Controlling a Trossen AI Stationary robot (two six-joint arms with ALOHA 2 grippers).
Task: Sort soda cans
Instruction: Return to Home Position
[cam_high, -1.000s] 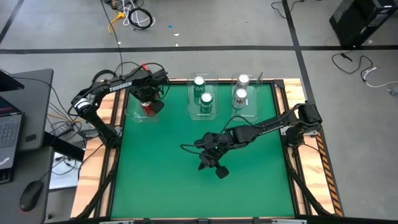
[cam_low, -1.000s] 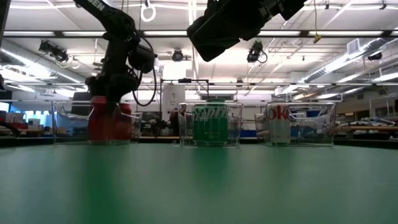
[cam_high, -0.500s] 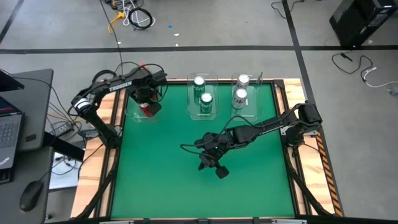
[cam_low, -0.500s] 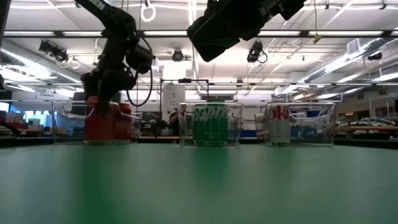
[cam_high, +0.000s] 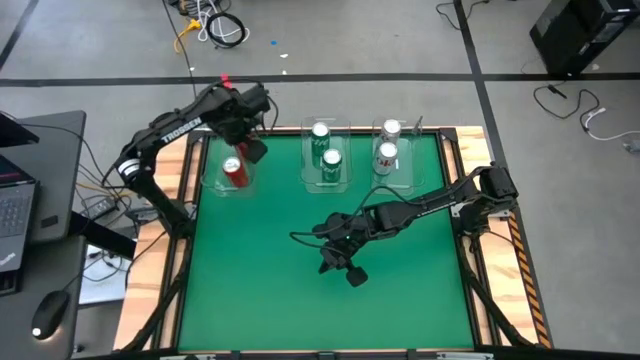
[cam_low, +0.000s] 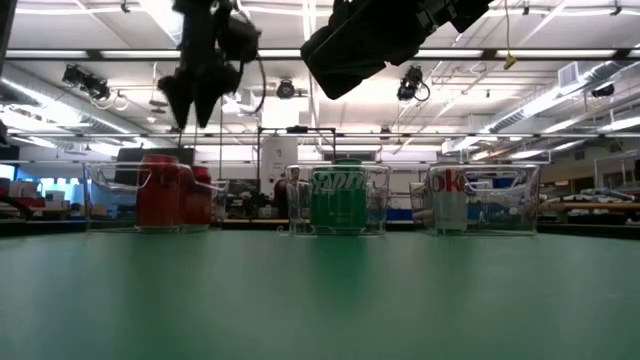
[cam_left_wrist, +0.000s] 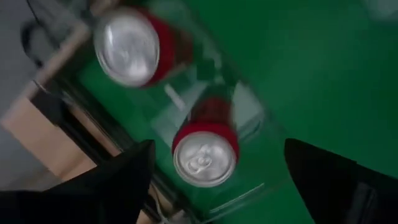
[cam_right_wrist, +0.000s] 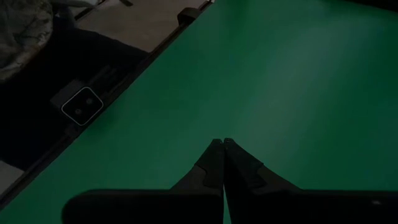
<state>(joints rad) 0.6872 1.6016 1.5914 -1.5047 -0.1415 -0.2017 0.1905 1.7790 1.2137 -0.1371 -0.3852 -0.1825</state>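
Observation:
Two red soda cans (cam_left_wrist: 204, 155) (cam_left_wrist: 127, 46) stand upright in the clear left bin (cam_high: 212, 181) at the table's far left. My left gripper (cam_left_wrist: 217, 167) hangs open above them, touching neither; the low view shows it (cam_low: 197, 105) well above the can tops (cam_low: 162, 190). Two green cans (cam_high: 331, 164) stand in the middle bin, and two silver-white cans (cam_high: 385, 155) in the right bin. My right gripper (cam_right_wrist: 222, 148) is shut and holds nothing, above the table's middle (cam_high: 345, 268).
Three clear bins stand in a row along the far edge (cam_low: 338, 200). The green mat (cam_high: 260, 290) is bare in front of them. Wooden rails (cam_high: 181, 190) border the table. A laptop and a mouse lie on a desk to the left (cam_high: 20, 220).
My left gripper has risen straight up out of the left bin, from around the red can's top to well above it, drifting slightly toward the far edge. It has moved away from the can, which stays standing in the bin beside the other red one.

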